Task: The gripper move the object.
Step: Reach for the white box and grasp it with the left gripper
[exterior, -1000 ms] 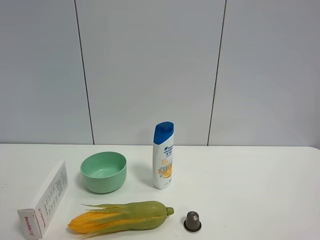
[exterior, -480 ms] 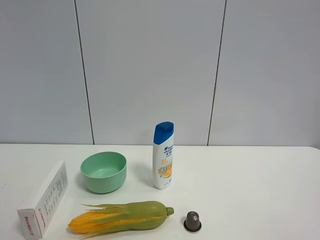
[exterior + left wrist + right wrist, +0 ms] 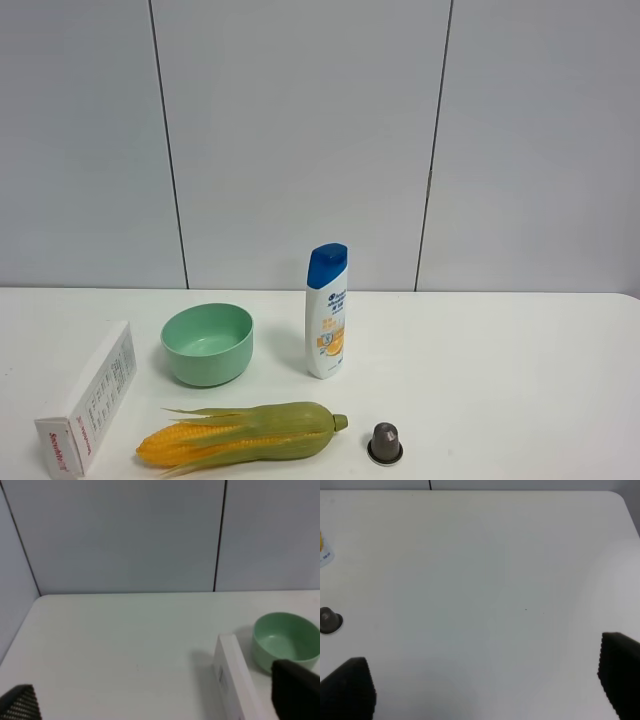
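The long white carton (image 3: pixel 95 400) lies on the white table at the front left, its red-lettered end toward the camera. Neither gripper shows in the exterior high view. In the left wrist view the left gripper (image 3: pixel 157 698) is open and empty, its two black fingertips (image 3: pixel 296 692) spread wide. The carton (image 3: pixel 231 677) lies ahead of it, close to one fingertip and apart from it. In the right wrist view the right gripper (image 3: pixel 482 680) is open and empty over bare table, far from the carton.
A green bowl (image 3: pixel 207 343) stands to the right of the carton, also in the left wrist view (image 3: pixel 285 641). A blue-capped shampoo bottle (image 3: pixel 327 312) stands mid-table. A corn cob (image 3: pixel 245 432) and a small grey capsule (image 3: pixel 385 442) lie at the front. The capsule shows in the right wrist view (image 3: pixel 328 620).
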Controlling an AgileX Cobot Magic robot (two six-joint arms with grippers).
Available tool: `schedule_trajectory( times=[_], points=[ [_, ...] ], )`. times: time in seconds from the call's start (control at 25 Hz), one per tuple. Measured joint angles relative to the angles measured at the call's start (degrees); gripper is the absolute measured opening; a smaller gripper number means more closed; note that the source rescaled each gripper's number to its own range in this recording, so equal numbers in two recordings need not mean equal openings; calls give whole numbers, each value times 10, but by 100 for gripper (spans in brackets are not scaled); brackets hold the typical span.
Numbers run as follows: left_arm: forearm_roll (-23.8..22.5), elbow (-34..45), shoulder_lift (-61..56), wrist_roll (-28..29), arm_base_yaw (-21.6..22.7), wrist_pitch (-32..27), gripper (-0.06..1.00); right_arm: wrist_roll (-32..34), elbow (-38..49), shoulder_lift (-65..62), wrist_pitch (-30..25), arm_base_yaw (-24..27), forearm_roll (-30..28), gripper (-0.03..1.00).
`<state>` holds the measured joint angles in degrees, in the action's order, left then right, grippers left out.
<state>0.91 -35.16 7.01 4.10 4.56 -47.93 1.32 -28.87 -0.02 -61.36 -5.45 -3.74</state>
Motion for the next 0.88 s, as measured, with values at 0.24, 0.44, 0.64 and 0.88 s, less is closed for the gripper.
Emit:
schedule_trajectory(
  times=[0.24,0.44,0.64,0.88],
  points=[
    [47,0,133,-3,0,93,91,0,0,0,0,0,0,100],
    [89,-1,226,-8,0,129,91,0,0,0,0,0,0,100],
    [109,-19,288,-9,0,128,91,0,0,0,0,0,0,100],
    [113,-57,340,-10,-1,109,90,0,0,0,0,0,0,100]
  ],
)
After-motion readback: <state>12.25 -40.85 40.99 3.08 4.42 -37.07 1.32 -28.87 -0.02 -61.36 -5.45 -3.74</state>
